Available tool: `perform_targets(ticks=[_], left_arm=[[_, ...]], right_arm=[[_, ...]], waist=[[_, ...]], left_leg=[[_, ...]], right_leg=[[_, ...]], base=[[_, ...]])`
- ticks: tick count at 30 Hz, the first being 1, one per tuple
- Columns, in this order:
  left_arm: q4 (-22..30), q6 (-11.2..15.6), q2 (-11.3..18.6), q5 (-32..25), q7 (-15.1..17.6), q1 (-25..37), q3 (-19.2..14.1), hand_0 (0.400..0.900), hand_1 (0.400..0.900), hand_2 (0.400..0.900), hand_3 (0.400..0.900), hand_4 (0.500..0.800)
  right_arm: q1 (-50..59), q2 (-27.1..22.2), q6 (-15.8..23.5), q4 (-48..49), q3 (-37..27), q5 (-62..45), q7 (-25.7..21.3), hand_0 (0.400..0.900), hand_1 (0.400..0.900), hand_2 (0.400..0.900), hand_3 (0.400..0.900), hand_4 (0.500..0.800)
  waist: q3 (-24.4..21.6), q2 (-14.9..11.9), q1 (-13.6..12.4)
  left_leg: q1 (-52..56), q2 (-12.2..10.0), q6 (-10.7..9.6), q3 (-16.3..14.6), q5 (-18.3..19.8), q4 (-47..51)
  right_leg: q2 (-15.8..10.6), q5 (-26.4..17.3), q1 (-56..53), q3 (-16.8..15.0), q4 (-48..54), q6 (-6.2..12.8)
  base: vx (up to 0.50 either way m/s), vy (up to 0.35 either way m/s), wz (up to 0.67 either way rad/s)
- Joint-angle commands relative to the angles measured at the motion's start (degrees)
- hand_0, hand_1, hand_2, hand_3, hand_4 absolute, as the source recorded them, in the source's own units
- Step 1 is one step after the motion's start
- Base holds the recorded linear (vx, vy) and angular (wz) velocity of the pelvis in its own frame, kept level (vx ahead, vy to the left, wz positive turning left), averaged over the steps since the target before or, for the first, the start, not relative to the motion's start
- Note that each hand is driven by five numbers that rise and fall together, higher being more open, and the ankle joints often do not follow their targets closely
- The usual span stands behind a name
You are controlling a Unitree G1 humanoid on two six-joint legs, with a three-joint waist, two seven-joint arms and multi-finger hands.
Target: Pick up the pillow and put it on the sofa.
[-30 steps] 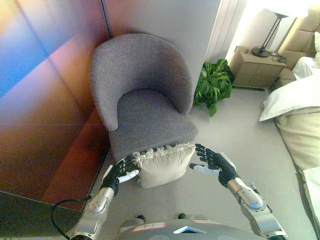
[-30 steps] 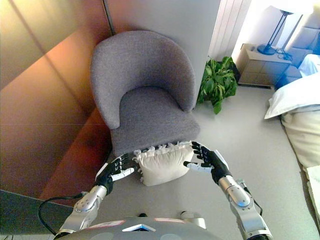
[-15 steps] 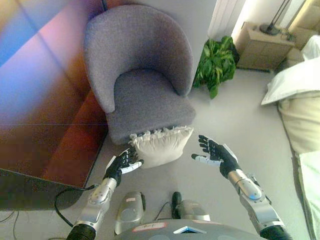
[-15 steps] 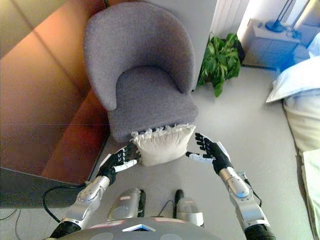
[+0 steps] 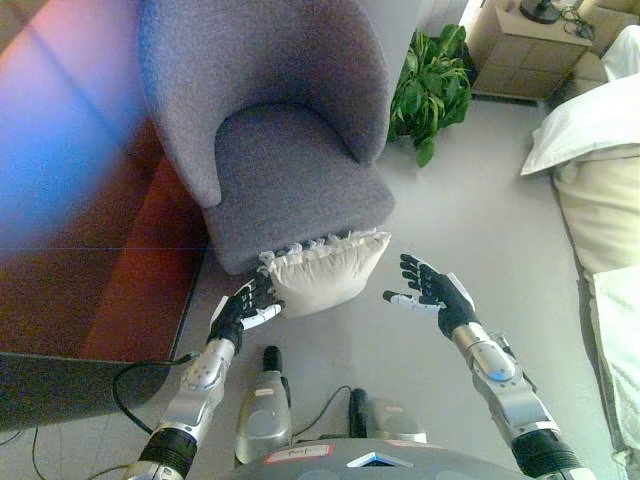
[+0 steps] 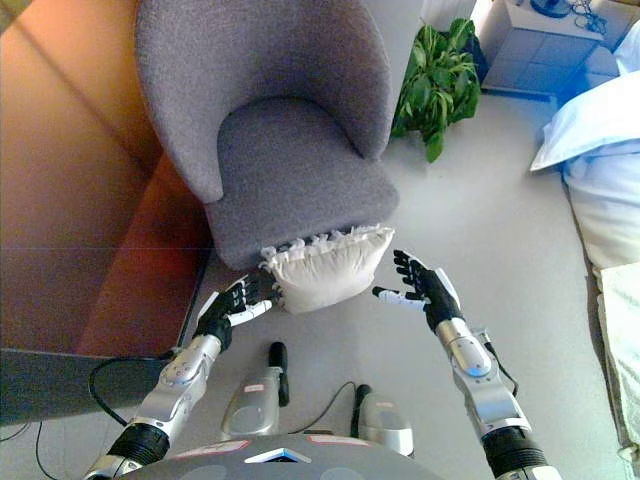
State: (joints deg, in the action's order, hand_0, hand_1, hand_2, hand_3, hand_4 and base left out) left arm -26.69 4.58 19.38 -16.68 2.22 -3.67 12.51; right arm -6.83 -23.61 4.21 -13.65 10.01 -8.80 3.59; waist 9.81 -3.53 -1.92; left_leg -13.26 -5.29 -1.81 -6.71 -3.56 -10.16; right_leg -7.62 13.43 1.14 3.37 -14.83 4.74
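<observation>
You see one pillow (image 5: 325, 272) on the floor against one chair (image 5: 280, 150); your left hand (image 5: 243, 306) touches it spread, right hand (image 5: 432, 291) spread apart.

My left arm (image 5: 201, 378) and my right arm (image 5: 498, 382) are silver-grey, each built of rounded, shiny metal segments with darker bands where the segments meet. Each arm ends in a dark, nearly black hand. My left hand (image 5: 243, 308) has a white cover on its thumb, and my right hand (image 5: 432, 292) has the same white thumb cover.
</observation>
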Motion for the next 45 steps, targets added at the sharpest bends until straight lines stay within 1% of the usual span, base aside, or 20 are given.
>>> perform_targets(ticks=[1,2,4,7,10,12,13,15,16,18,20,22,24,25,26,27,28,31,37,45], left_arm=[[5.61,5.08,3.41,-0.93,2.05,3.89,-0.84,0.900,0.900,0.900,0.900,0.800],[5.90,5.21,3.64,-0.94,2.25,4.14,-0.90,0.900,0.900,0.900,0.900,0.800],[6.76,5.31,4.10,-1.11,2.36,4.47,-1.03,0.900,0.900,0.900,0.900,0.800],[6.83,5.67,4.37,-1.23,3.06,5.57,-0.63,0.900,0.900,0.900,0.900,0.800],[6.80,6.39,4.18,-2.33,3.36,7.00,0.17,0.900,0.900,0.900,0.900,0.800],[6.18,6.88,3.85,-2.58,3.59,8.10,0.89,0.900,0.900,0.900,0.900,0.800],[5.85,7.02,3.83,-2.63,3.66,8.50,0.98,0.900,0.900,0.900,0.900,0.800],[5.72,7.58,4.48,-2.62,4.08,9.76,0.82,0.900,0.900,0.900,0.900,0.800],[6.12,7.73,5.03,-2.84,4.31,9.77,0.74,0.900,0.900,0.900,0.900,0.800],[6.04,7.86,5.30,-3.05,4.44,10.32,0.79,0.900,0.900,0.900,0.900,0.800],[5.15,8.22,4.69,-3.26,4.42,10.79,1.35,0.900,0.900,0.900,0.900,0.800],[5.64,8.34,4.41,-5.14,4.68,11.69,2.35,0.900,0.900,0.900,0.900,0.800],[6.26,8.31,4.12,-6.07,4.73,12.25,2.63,0.900,0.900,0.900,0.900,0.800],[6.26,8.22,3.72,-6.97,4.70,14.08,4.19,0.900,0.900,0.900,0.900,0.800],[6.20,8.23,3.68,-6.97,4.71,14.21,4.16,0.900,0.900,0.900,0.900,0.800],[6.80,8.07,3.49,-7.08,5.22,16.38,5.51,0.900,0.900,0.900,0.900,0.800],[7.16,8.06,3.46,-7.20,5.57,17.21,5.57,0.900,0.900,0.900,0.900,0.800],[7.69,8.65,3.36,-7.63,6.50,19.43,6.10,0.900,0.900,0.900,0.900,0.800],[8.86,9.62,3.28,-8.12,8.73,23.25,6.32,0.900,0.900,0.900,0.900,0.800],[14.71,10.88,4.07,-9.57,10.94,27.76,6.17,0.900,0.900,0.900,0.900,0.800]], right_arm=[[6.12,0.40,5.16,2.78,0.27,-0.81,-1.78,0.900,0.900,0.900,0.900,0.800],[6.86,0.36,5.13,2.65,0.59,-0.31,-1.96,0.900,0.900,0.900,0.900,0.800],[8.19,-0.11,5.18,2.61,0.72,2.03,-2.75,0.900,0.900,0.900,0.900,0.800],[11.19,-0.74,5.64,1.84,0.74,5.34,-5.20,0.900,0.900,0.900,0.900,0.800],[14.77,-2.31,5.30,1.01,1.45,9.64,-7.36,0.900,0.900,0.900,0.900,0.800],[16.29,-3.87,5.22,0.15,1.75,13.34,-9.13,0.900,0.900,0.900,0.900,0.800],[16.61,-4.54,4.91,0.12,1.73,15.00,-9.67,0.900,0.900,0.900,0.900,0.800],[17.36,-7.12,4.52,0.25,1.90,21.63,-11.84,0.900,0.900,0.900,0.900,0.800],[17.52,-8.55,3.90,0.34,1.77,24.92,-12.54,0.900,0.900,0.900,0.900,0.800],[17.83,-10.09,3.20,-0.94,2.40,30.09,-13.54,0.900,0.900,0.900,0.900,0.800],[20.29,-12.27,2.56,-3.09,4.41,35.70,-14.91,0.900,0.900,0.900,0.900,0.800],[22.62,-15.37,1.96,-4.17,6.43,39.09,-15.46,0.900,0.900,0.900,0.900,0.800],[23.64,-16.82,1.93,-4.36,6.93,40.48,-16.27,0.900,0.900,0.900,0.900,0.800],[25.18,-19.66,1.00,-5.25,8.02,42.46,-17.04,0.900,0.900,0.900,0.900,0.800],[25.35,-19.68,1.03,-5.35,8.06,42.45,-17.08,0.900,0.900,0.900,0.900,0.800],[26.44,-21.07,0.58,-4.62,8.12,42.86,-18.14,0.900,0.900,0.900,0.900,0.800],[27.49,-21.69,0.35,-4.27,8.42,43.11,-18.64,0.900,0.900,0.900,0.900,0.800],[32.11,-22.44,0.55,-4.18,10.60,42.78,-19.41,0.900,0.900,0.900,0.900,0.800],[37.66,-21.56,0.19,-5.51,11.82,41.72,-22.19,0.900,0.900,0.900,0.900,0.800],[40.84,-22.22,-0.66,-4.14,9.31,40.95,-24.76,0.900,0.900,0.900,0.900,0.800]], waist=[[-2.86,-1.76,-0.20],[-1.97,-1.49,0.19],[-0.50,0.09,0.63],[1.83,1.10,1.37],[3.81,1.53,1.61],[4.76,1.48,1.73],[4.67,1.17,1.84],[5.29,0.25,2.69],[5.39,-0.21,3.20],[5.13,-1.02,3.24],[4.95,-1.67,2.58],[6.09,-0.79,2.60],[6.81,-0.45,3.05],[8.87,0.20,3.26],[8.66,0.15,3.63],[10.79,0.35,4.52],[11.55,0.51,4.98],[13.09,1.19,4.69],[15.49,1.52,5.02],[17.42,2.15,6.21]], left_leg=[[-3.19,3.33,3.12,-0.36,-1.84,1.58],[-2.10,3.95,4.06,-0.67,-1.20,1.84],[0.29,4.12,5.46,-0.69,-0.13,2.96],[4.30,4.40,6.22,-0.62,1.13,5.17],[6.22,3.75,4.76,0.58,1.82,6.41],[6.77,2.95,2.49,1.81,3.15,6.56],[6.73,2.77,1.66,2.44,3.43,6.63],[7.23,1.23,-0.85,4.38,5.11,6.70],[8.03,0.33,-1.73,5.19,5.61,6.87],[8.83,-0.43,-2.92,6.25,6.25,7.35],[8.74,-1.53,-4.17,6.99,6.64,7.59],[7.74,-4.60,-5.44,9.01,6.27,6.92],[6.05,-5.25,-5.72,10.19,5.88,5.99],[3.40,-6.82,-6.09,10.15,5.59,4.19],[2.77,-6.55,-6.03,10.50,5.29,4.11],[-1.12,-7.64,-5.97,6.87,4.12,1.68],[-3.13,-8.09,-5.76,5.15,3.39,0.43],[-6.89,-7.97,-5.45,4.59,4.15,-2.03],[-16.31,-7.38,-5.82,5.34,6.67,-8.20],[-37.28,-5.39,-5.34,7.91,10.49,-23.94]], right_leg=[[-0.15,-13.83,-5.79,1.93,-9.00,4.39],[-0.59,-17.31,-3.80,2.34,-13.81,4.91],[-0.60,-19.83,0.08,4.25,-22.04,5.19],[-1.47,-17.69,6.36,7.56,-24.88,4.69],[-5.24,-14.06,9.25,10.04,-16.31,3.86],[-9.88,-14.63,10.59,9.40,-3.86,4.17],[-11.57,-17.08,10.52,9.15,1.05,4.76],[-15.25,-26.11,12.35,7.39,14.00,7.83],[-15.92,-28.40,13.12,6.34,15.36,8.89],[-15.32,-28.91,12.17,6.45,15.66,9.69],[-15.19,-29.21,11.84,9.92,15.23,10.26],[-13.13,-26.10,13.14,10.43,10.68,9.69],[-13.07,-24.18,14.43,11.68,8.49,9.00],[-12.48,-20.75,15.49,13.03,4.05,7.78],[-12.76,-20.93,15.81,13.28,4.07,7.74],[-12.67,-19.54,17.50,14.50,2.10,7.07],[-12.38,-19.00,18.97,14.93,1.04,6.64],[-11.04,-18.00,24.74,13.36,-2.47,6.10],[-11.37,-17.10,33.74,10.95,-7.60,6.78],[-13.26,-14.45,50.87,7.34,-19.38,5.78]], base=[[0.18,0.218,0.11],[0.13,0.226,-0.02],[0.16,0.223,-0.02],[0.21,0.112,0.04],[0.17,-0.085,0.12],[0.19,-0.260,0.25],[0.21,-0.361,0.39],[0.26,-0.396,0.59],[0.27,-0.360,0.67],[0.25,-0.292,0.64],[0.21,-0.354,0.69],[0.13,-0.384,0.99],[0.02,-0.272,0.88],[0.00,-0.224,0.78],[-0.09,-0.364,1.22],[-0.14,-0.179,0.62],[-0.13,-0.184,0.55],[-0.11,-0.062,-0.21],[-0.11,-0.021,-0.07],[-0.11,0.021,0.07]])
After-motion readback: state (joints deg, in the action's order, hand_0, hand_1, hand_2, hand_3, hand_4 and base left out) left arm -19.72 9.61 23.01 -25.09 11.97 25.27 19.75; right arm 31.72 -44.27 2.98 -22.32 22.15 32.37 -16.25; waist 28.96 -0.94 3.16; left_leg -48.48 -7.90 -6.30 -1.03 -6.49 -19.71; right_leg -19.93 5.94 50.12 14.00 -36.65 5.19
